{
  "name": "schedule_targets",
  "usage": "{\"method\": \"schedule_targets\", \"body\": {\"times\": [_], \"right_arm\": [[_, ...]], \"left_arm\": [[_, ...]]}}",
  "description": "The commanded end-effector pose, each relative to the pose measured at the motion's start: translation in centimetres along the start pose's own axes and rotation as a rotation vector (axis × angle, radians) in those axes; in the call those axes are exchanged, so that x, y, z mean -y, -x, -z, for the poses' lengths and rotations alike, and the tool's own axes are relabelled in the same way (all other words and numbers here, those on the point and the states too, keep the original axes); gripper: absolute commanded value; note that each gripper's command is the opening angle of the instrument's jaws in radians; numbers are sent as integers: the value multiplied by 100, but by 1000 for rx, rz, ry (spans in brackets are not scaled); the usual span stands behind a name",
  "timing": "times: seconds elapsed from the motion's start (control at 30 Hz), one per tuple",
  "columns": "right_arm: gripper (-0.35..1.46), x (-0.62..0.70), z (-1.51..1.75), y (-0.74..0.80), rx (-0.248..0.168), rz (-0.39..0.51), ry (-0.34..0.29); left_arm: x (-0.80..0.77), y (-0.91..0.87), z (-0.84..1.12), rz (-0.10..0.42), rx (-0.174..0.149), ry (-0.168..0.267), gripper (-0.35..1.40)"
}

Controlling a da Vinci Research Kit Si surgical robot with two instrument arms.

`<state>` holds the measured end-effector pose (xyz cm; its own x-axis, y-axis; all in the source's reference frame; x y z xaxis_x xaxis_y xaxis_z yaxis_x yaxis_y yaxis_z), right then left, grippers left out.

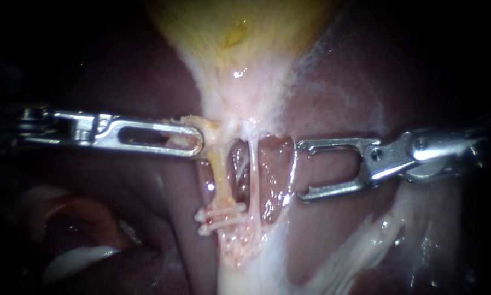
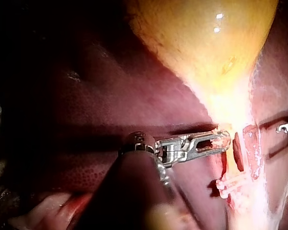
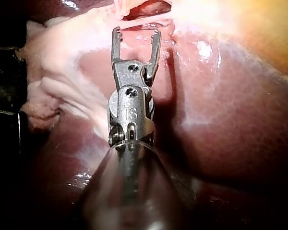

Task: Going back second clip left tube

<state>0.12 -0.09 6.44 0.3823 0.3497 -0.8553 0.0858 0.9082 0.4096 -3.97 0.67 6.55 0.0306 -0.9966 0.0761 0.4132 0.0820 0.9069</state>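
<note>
Nearest, two pale clips (image 1: 223,210) lie side by side across the left tube (image 1: 220,183), low on it, with the right tube (image 1: 253,175) just beside. The right instrument (image 1: 299,170) stands just right of both tubes, its pincer open and empty. To back out well, I'd say it should draw straight along its own shaft, pincer wide, snagging neither tube nor clip. Farther up, the left instrument (image 1: 198,139) has its pincer closed on the neck of the gallbladder (image 1: 240,49); that hold should not slacken.
</note>
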Motion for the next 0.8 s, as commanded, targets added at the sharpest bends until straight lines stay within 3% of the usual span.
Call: {"method": "schedule_targets", "body": {"times": [0.03, 0.37, 0.8], "right_arm": [[50, 0, 0, 0, 1, 6, 0], [50, 0, 5, 0, 0, 10, -2], [50, 1, 6, -2, 0, 16, -3]], "left_arm": [[-1, 0, -3, -1, -3, 2, -35], [-12, -1, -31, -1, -20, 5, -35], [-14, -2, -32, 4, -22, 7, -35]]}}
